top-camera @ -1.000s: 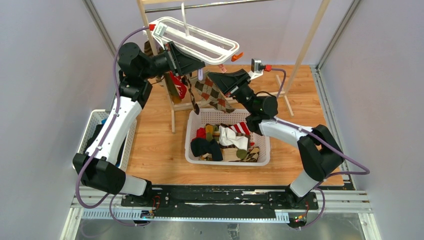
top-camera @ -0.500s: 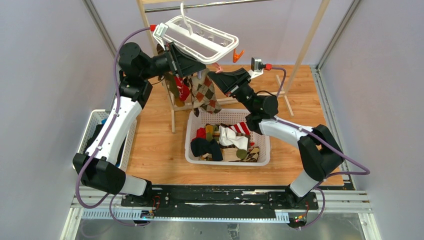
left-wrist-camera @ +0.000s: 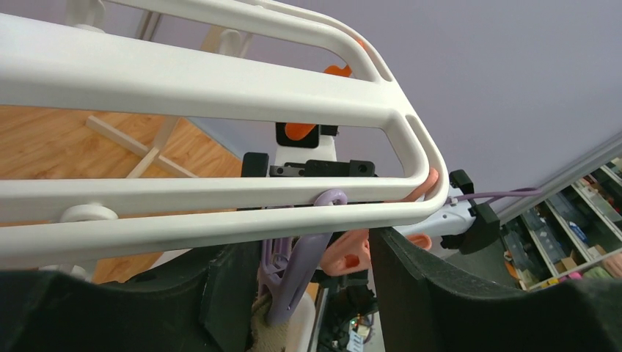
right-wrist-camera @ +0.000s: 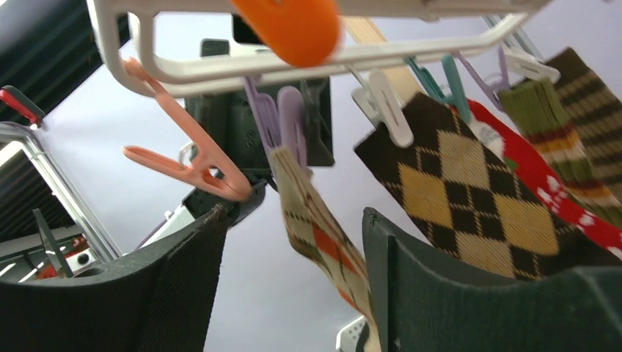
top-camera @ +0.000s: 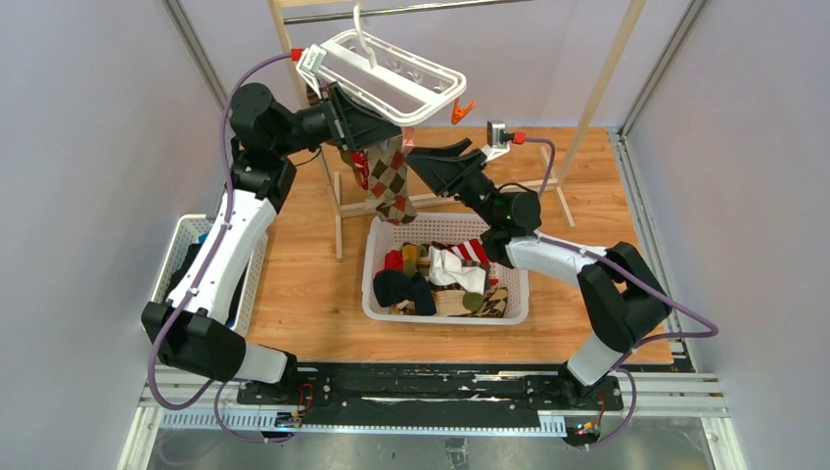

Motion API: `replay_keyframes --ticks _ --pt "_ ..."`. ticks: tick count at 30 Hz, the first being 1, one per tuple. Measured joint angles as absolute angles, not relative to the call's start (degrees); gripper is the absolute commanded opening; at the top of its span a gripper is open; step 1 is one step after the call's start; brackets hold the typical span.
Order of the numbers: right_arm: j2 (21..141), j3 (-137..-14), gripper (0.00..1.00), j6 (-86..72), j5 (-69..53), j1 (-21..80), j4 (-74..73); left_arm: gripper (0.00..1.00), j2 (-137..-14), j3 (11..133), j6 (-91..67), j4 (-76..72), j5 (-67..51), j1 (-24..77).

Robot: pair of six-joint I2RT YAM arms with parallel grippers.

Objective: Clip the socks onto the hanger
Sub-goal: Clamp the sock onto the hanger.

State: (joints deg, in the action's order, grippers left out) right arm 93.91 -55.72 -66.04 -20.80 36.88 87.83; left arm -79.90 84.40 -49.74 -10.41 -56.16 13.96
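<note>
The white basket [top-camera: 445,319] on the table holds loose socks [top-camera: 445,269]. Above it is the tilted hanger [left-wrist-camera: 220,84], with argyle, red and striped socks clipped beneath. The right gripper [right-wrist-camera: 293,220] is spread, a tan argyle sock [right-wrist-camera: 315,227] dangling between its fingers. The left gripper [left-wrist-camera: 304,246] is spread around a lilac clip [left-wrist-camera: 293,271], seemingly without touching it.

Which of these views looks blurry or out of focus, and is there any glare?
Top external: evenly lit and sharp, no glare. Left wrist: the hanger is crisp, the shelves far behind it soft. Right wrist: the orange clip close to the lens is smeared, while the dark argyle sock reads clearly.
</note>
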Motion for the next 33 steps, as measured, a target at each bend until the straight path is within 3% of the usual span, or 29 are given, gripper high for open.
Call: replay_keyframes --ticks 12,20,33 --pt "91.05 -49.69 0.75 -63.57 -21.41 35.79 87.88 0.62 -76.82 82.13 -49.71 -10.22 -56.34 12.58" --pt "91.07 -54.52 0.71 -63.7 -21.76 35.77 87.9 0.92 -74.72 78.56 -49.34 -10.17 -55.88 11.86" --pt "94.17 -57.25 0.66 -64.9 -22.11 35.77 88.16 1.0 -66.28 76.12 -39.18 3.81 -49.12 11.55"
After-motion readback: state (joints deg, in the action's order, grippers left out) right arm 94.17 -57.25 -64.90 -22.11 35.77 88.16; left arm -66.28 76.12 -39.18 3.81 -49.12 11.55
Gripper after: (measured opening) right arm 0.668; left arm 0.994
